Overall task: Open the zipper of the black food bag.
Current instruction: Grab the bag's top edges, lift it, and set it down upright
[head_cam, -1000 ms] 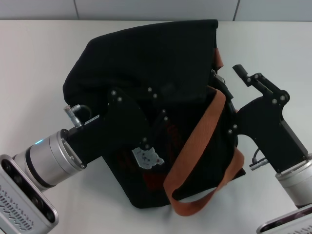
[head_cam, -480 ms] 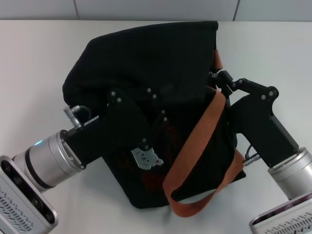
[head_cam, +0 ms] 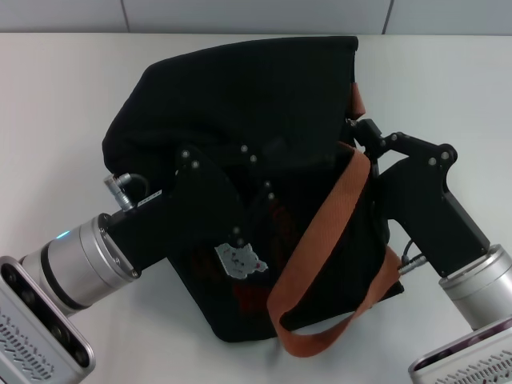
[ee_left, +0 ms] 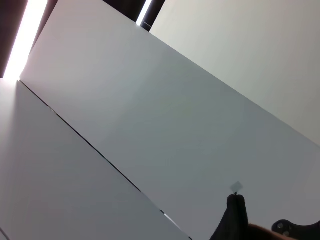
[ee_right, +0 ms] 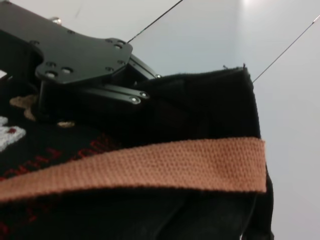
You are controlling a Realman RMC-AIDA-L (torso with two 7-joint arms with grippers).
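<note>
Jaws on both arms were hard to read. Whether the left gripper (head_cam: 260,188) was pinching cloth could not be told, because its black fingers lay pressed on the front of the boxy black fabric food bag (head_cam: 240,104), likely to keep the bag from sliding. The right gripper (head_cam: 362,128) had its tips together at the bag's right top edge, beside the orange-brown woven strap handle (head_cam: 328,232). It probably sat there to catch the zipper pull, but the thin zipper itself did not show. The bag lay tipped on the white table (head_cam: 56,96), between the two arms.
</note>
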